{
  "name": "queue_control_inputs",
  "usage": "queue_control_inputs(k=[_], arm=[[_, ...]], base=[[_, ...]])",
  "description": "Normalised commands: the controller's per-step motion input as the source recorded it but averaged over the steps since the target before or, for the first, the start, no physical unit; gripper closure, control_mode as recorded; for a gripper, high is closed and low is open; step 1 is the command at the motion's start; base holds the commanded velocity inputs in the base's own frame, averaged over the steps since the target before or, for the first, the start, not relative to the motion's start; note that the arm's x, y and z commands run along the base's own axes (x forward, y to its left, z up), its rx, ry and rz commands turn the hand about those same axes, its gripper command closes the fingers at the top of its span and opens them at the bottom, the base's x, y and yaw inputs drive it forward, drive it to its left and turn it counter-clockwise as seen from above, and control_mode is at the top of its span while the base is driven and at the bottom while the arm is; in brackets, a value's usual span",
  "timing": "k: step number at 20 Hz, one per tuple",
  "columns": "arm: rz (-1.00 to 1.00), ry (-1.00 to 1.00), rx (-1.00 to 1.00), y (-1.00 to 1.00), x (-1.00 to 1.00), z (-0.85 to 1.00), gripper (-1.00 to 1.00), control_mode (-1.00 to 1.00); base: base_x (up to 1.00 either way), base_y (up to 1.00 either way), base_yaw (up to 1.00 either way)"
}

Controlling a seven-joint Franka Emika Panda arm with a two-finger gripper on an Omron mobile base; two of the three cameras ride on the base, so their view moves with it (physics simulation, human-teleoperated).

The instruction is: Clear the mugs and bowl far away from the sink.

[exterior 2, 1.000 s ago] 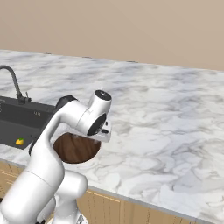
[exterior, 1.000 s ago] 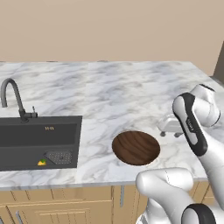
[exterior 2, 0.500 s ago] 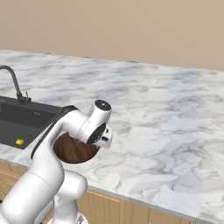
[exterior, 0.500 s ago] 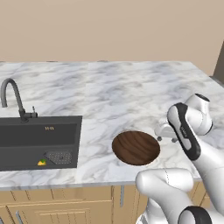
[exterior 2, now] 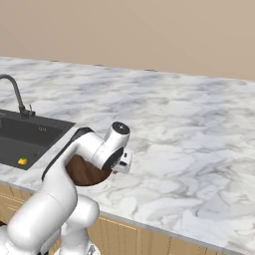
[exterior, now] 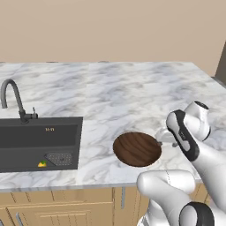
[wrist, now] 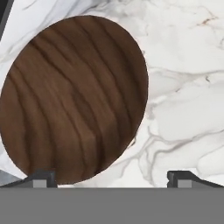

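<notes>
**Bowl close to the table's front edge: risk of knocking it off**

Your hand point(wrist: 111, 177) hovers wide open, empty, over the bowl's point(exterior: 137, 148) right rim. The bowl sits near the front edge, beside the sink point(exterior: 39, 142). An off-centre descent could tip it or push it over that edge.

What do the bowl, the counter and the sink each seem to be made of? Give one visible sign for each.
Bowl: apparently wood, matte, with dark brown grain lines. Counter: looks like polished marble, white with grey veins. Sink: dark grey, perhaps metal or composite; the finish leaves that open.
</notes>
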Motion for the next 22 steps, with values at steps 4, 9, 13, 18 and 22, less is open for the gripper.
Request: queue_control_inputs(k=[4, 9, 13, 18, 22], arm=[[0.0, 0.0, 0.0, -0.03, 0.16, -0.24, -1.0, -1.0], [0.0, 0.0, 0.0, 0.0, 0.2, -0.19, -1.0, -1.0], [0.0, -0.02, 0.0, 0.0, 0.43, -0.17, -1.0, -1.0], [0.0, -0.01, 0.0, 0.0, 0.29, -0.24, -1.0, -1.0], [0.0, 0.0, 0.0, 0.0, 0.28, -0.24, -1.0, -1.0]], base=[[0.0, 0.0, 0.0], [0.0, 0.0, 0.0], [0.0, 0.0, 0.0], [0.0, 0.0, 0.0], [0.0, 0.0, 0.0]])
